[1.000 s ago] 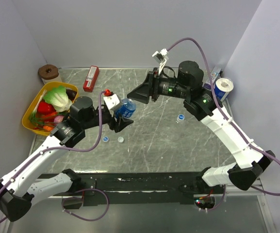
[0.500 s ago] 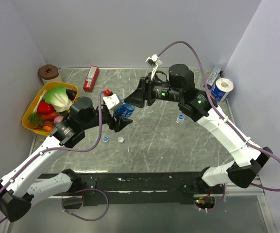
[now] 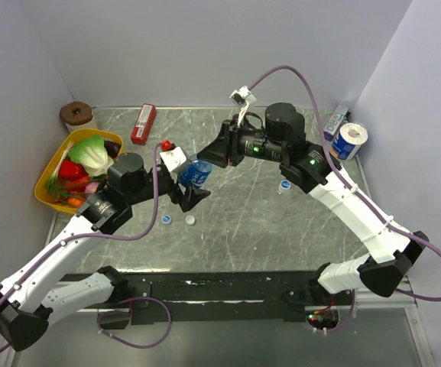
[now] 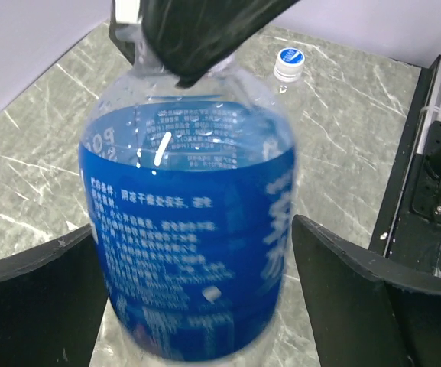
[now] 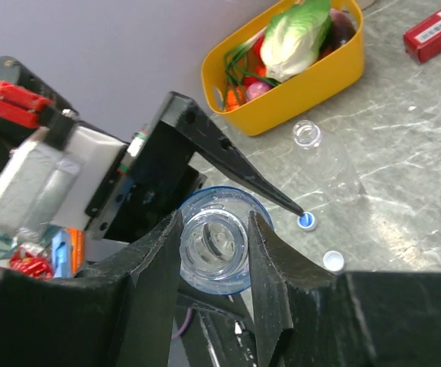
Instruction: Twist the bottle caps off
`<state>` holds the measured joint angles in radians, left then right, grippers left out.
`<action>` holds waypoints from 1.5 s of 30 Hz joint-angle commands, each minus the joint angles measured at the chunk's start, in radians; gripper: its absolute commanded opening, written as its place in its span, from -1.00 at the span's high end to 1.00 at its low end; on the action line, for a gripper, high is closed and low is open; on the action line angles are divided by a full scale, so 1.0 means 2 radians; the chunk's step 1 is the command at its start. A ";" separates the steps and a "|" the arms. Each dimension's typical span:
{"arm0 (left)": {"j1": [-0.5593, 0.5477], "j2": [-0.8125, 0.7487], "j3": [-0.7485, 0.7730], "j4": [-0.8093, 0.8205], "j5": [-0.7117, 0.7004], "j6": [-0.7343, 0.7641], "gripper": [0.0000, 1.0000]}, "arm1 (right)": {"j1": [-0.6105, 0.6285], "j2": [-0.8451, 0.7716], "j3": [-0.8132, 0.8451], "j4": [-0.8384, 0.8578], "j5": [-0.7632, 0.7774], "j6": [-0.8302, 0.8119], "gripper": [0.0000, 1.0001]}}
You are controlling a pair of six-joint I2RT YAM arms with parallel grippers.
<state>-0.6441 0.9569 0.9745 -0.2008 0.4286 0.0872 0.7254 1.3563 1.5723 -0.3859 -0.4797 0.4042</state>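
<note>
above marbled table point(image 3: 281, 222), left fingers point(image 4: 342, 290) open around bottle point(image 4: 189, 229), right fingers point(image 5: 151, 283) opposite, tight on its neck

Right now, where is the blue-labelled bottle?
The blue-labelled bottle sits left of centre in the top view, right of the yellow basket; the left hand is open around its body and the right hand pinches its neck.

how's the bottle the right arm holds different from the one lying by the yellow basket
The held bottle wears a blue label; the lying bottle looks bare. The held bottle is between the left gripper's open jaws, right gripper at its neck; the lying bottle rests on its side on the table. Both are clear and look uncapped.
</note>
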 commanded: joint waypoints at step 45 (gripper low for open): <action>0.311 -0.027 0.003 0.022 -0.191 -0.149 -0.93 | 0.104 0.145 0.012 0.026 0.297 -0.145 1.00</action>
<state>-0.0231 0.9134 0.9771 -0.1631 0.0765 -0.2050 0.9249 1.6333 1.6238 -0.4656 0.1173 0.0952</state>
